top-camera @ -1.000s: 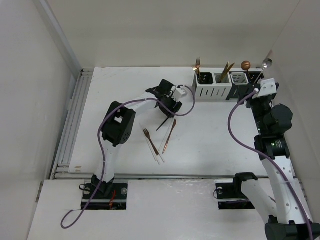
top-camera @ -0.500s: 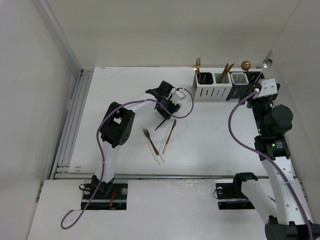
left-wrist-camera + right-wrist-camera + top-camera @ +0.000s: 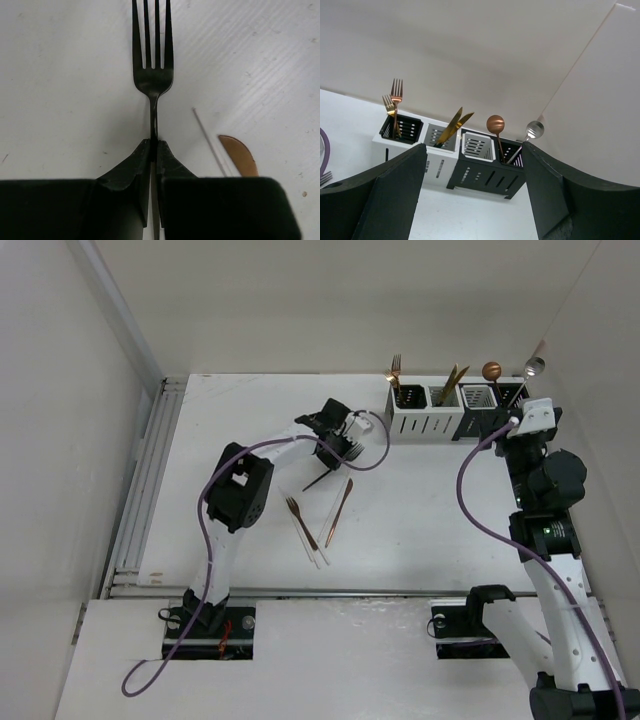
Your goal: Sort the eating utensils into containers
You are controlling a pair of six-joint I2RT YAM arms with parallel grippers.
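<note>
Supervisor: Progress on the sort, please.

Inspector: Partly done, in my judgement past the halfway mark. The row of four joined slotted cutlery boxes (image 3: 455,420), two white and two black, stands at the far edge of the white table (image 3: 230,420), toward its far right corner. Six pieces stand in it. A copper fork (image 3: 396,90) and a gold fork (image 3: 387,102) are in the end white box and two gold knives (image 3: 452,127) in the second white box. A round-bowled copper spoon (image 3: 495,123) and a silver spoon (image 3: 535,129) are at the black end. The end black box holds both spoons.

Supervisor: Outstanding items?

Inspector: At least three. A black metal fork (image 3: 153,75) is clamped by its handle in the left gripper (image 3: 154,146), over the middle of the table. I cannot tell whether its tines are off the surface. Closer to the near edge lie a copper fork with a copper handle (image 3: 297,515) and a slim copper piece (image 3: 339,508), knife or spoon not clear. A white handle may lie beside them, but I cannot confirm it.

Supervisor: And the right arm?

Inspector: The right gripper (image 3: 474,150) has its fingers spread wide and carries nothing. It hangs just in front of the boxes at the far right corner.
</note>
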